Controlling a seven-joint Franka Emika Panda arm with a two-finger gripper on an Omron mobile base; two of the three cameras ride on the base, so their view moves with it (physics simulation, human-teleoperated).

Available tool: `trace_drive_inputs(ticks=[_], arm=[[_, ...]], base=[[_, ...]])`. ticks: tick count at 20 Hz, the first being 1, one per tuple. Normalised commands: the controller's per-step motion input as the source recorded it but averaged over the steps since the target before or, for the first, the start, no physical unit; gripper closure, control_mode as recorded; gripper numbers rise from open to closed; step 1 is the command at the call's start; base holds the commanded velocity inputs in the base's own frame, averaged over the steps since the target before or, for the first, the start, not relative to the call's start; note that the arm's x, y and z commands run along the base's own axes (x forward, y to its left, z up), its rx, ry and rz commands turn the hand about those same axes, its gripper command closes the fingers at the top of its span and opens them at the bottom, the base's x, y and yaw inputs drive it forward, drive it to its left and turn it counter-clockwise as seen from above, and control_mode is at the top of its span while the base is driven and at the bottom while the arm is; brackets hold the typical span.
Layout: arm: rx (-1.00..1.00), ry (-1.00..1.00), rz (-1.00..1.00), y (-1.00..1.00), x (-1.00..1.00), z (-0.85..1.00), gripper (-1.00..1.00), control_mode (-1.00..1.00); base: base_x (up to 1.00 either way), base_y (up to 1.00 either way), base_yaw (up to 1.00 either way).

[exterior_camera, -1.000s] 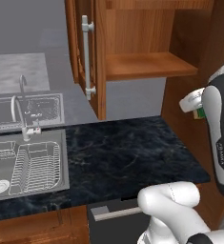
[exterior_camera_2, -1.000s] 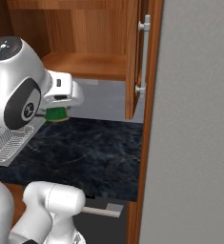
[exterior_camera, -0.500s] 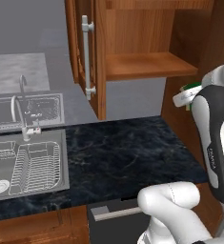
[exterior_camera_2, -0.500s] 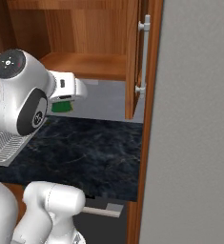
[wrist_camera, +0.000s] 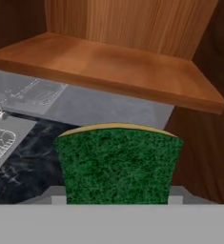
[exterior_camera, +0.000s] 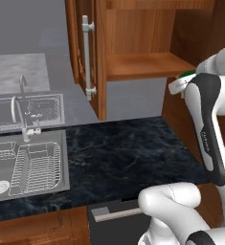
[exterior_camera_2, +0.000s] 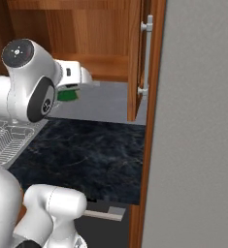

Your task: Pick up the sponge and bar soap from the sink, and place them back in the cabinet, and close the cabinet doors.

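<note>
arm — raised high, elbow bent, forearm reached forward | wrist — held roughly level, hand pointed ahead | gripper [exterior_camera_2: 73, 92] — jaws clamped on the sponge [wrist_camera: 118, 163], which is carried upright between them, green face toward the hand camera | fingers — largely hidden by the sponge in the hand view

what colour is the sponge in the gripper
Dark green with a thin yellowish edge, clearest in the hand view: sponge.
</note>
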Motion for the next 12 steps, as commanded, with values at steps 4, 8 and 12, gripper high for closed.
trace_drive_inputs(ticks=[4, 8, 12], arm=[[0.01, 0.0, 0.0, 0.0, 0.42, 0.13, 1.0, -1.0], [0.0, -0.05, 0.0, 0.0, 0.37, 0.01, 1.0, -1.0], [0.0, -0.09, 0.0, 0.0, 0.3, 0.0, 1.0, -1.0]], base=[[0.0, 0.0, 0.0], [0.0, 0.0, 0.0], [0.0, 0.0, 0.0]])
